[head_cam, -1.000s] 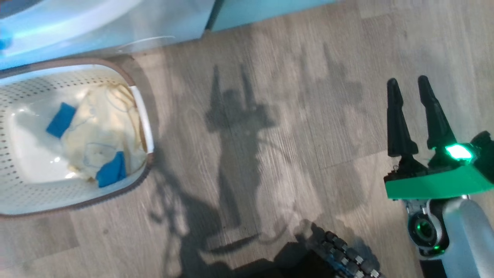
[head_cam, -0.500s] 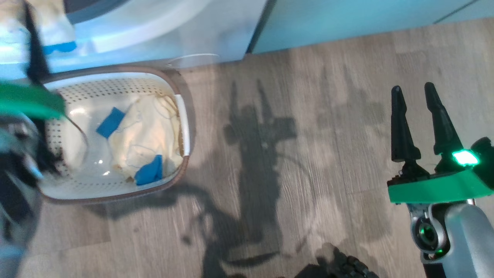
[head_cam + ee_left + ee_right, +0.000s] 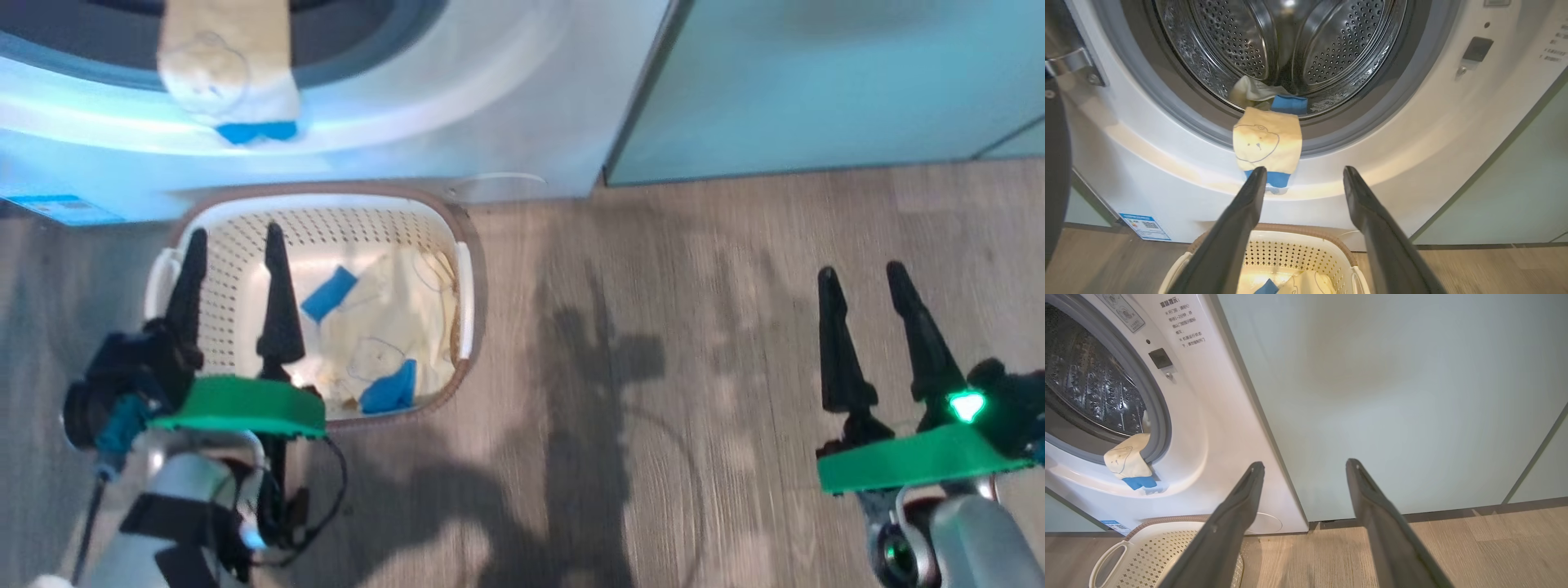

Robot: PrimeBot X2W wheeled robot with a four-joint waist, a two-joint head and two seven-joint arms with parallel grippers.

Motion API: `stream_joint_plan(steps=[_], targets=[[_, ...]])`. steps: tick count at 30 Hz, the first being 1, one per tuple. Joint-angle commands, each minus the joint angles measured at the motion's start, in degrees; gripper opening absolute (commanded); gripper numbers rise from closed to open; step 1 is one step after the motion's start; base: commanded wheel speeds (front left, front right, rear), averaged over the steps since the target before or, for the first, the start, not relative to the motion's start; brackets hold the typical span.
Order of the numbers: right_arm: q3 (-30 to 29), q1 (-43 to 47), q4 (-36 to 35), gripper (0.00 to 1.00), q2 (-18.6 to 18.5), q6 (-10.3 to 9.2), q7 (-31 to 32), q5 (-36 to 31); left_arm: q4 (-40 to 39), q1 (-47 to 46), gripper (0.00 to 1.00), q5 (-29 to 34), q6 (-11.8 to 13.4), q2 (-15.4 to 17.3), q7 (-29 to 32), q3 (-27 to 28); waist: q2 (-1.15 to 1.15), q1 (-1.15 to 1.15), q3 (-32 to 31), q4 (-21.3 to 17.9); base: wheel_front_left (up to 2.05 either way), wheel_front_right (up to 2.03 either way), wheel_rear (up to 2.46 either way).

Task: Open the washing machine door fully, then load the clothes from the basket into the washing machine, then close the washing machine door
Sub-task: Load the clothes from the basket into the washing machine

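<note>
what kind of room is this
Most likely a home laundry area: a white front-loading washing machine stands beside pale green cabinets, with a basket of clothes on the wood-look floor.

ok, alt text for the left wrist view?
A pale yellow garment with blue trim hangs out of the drum mouth of the washing machine. Below, the open left gripper points above a cream basket holding more clothes.

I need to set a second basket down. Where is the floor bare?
Bare wood floor lies between the basket and the right gripper, before the green cabinet. Crowded: before the washing machine, the basket under the left gripper.
</note>
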Motion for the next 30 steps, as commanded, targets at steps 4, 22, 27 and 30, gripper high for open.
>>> stream_joint_plan(steps=[4,22,27,30], targets=[[0.3,2.1,-1.0,1.00,-0.5,-0.16,-0.4,-1.0,-2.1,1.4,1.00,1.7,-1.7,-1.7,-0.3,2.7,-0.01,0.01,-3.9,2.0,0.00,0.00,0.00],[1.7,4.7,0.1,1.00,-0.5,-0.16,-0.4,-2.1,2.4,6.2,1.00,5.1,-7.8,-8.4,-0.4,6.1,-0.01,0.01,-9.1,2.7,0.00,0.00,0.00],[1.8,4.6,0.1,1.00,-0.5,-0.16,-0.4,-2.3,2.9,6.0,1.00,5.6,-8.8,-9.2,-0.4,6.9,-0.01,0.01,-9.1,2.8,0.00,0.00,0.00],[2.0,4.5,0.1,1.00,-0.5,-0.16,-0.4,-2.3,3.5,5.6,1.00,5.8,-9.4,-9.5,-0.4,7.2,-0.01,0.01,-8.9,2.8,0.00,0.00,0.00]])
